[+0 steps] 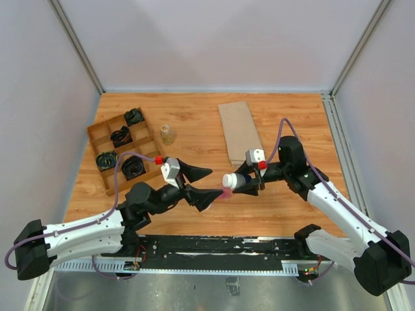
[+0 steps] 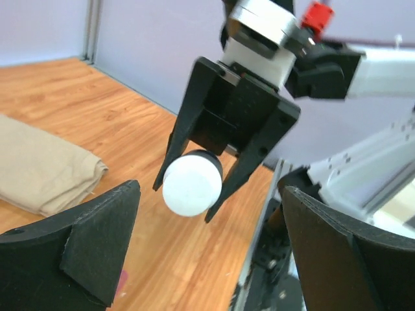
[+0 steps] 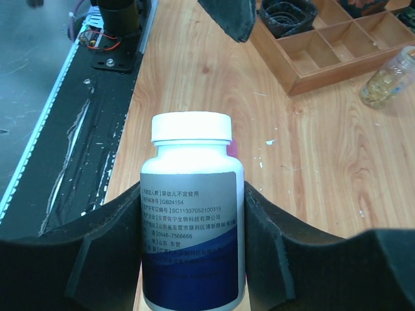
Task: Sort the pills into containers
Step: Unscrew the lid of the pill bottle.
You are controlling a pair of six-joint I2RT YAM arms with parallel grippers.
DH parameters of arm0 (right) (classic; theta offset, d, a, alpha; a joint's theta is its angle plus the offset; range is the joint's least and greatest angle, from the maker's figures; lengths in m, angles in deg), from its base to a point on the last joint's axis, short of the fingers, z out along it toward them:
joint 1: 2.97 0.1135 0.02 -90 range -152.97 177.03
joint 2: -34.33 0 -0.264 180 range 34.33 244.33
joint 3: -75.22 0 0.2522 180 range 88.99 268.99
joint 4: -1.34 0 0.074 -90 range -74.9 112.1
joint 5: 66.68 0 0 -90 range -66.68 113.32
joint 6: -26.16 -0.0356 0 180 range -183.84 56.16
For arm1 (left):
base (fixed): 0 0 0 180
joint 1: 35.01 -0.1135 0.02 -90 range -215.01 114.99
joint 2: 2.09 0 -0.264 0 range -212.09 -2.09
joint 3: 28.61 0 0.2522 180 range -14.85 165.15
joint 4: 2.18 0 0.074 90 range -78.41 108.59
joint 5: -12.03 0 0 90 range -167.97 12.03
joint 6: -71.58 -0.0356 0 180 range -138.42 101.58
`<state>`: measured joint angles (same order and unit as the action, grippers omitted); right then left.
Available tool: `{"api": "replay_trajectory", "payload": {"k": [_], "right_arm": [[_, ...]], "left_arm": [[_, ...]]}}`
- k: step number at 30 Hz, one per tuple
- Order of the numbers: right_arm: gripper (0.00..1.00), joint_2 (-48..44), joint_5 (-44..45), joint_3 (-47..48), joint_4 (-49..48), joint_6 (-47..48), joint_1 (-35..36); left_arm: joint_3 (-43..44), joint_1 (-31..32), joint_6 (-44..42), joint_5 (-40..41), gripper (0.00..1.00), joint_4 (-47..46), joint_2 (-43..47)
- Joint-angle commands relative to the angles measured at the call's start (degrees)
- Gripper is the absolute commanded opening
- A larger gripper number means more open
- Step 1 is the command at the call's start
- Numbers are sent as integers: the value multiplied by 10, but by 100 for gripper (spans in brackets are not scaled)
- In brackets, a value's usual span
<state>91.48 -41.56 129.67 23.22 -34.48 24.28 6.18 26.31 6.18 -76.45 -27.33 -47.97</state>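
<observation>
Left claw: your jaws stand wide apart and empty, facing the bottle's white cap.
Right claw: yours is clamped on the white pill bottle, held sideways above the table.
Containers: the pink strip lies on the wood beneath the cap, beside your left claw's lower fingertip.

Smooth wood-grain table with a faint sheen. Matt brown wooden tray. Glossy white plastic bottle with a printed paper label. Matt black fingers. Soft, creased beige cloth.
</observation>
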Motion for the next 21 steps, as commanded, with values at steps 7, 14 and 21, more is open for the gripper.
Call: {"api": "replay_trajectory", "payload": {"k": [7, 14, 21], "right_arm": [[1, 6, -51, 28, 64, 70, -11], [0, 2, -66, 33, 101, 115, -11], [1, 3, -61, 33, 110, 128, -11]], "left_arm": [[-45, 4, -420, -187, 99, -46, 10], [-23, -5, -495, -210, 98, -69, -48], [11, -25, -471, -251, 71, -99, -112]]}}
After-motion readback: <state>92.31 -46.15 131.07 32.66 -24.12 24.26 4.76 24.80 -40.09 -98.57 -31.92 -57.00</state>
